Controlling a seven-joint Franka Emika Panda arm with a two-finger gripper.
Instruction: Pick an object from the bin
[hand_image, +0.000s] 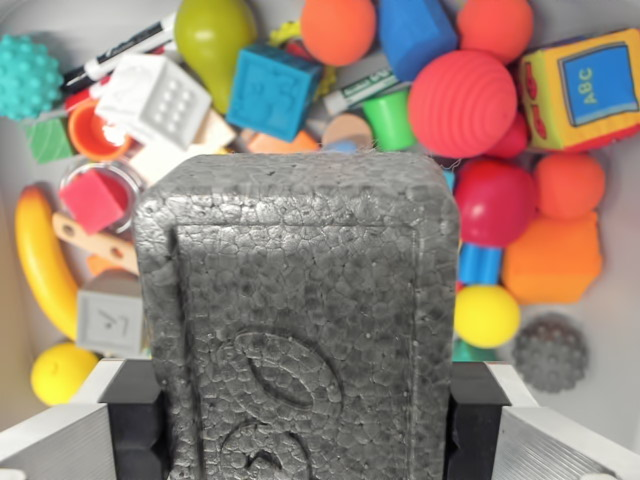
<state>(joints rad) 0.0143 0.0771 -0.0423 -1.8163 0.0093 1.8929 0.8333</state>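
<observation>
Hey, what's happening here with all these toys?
A robot arm is picking from a bin full of toys. Its gripper is shut on a grey foam block, held up close to the wrist camera and blocking the middle of the view. Beneath it the rest lies in the bin: a banana at the wrist view's left, a red ribbed ball and an ABC cube at its right, plus other balls and blocks.

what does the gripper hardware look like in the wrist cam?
Only the gripper shows, along the bottom edge: two light silver-grey metal finger blocks with flat, squared faces at the corners, each backed by a black inner pad. No cables or markings visible; the arm itself is out of view.
</observation>
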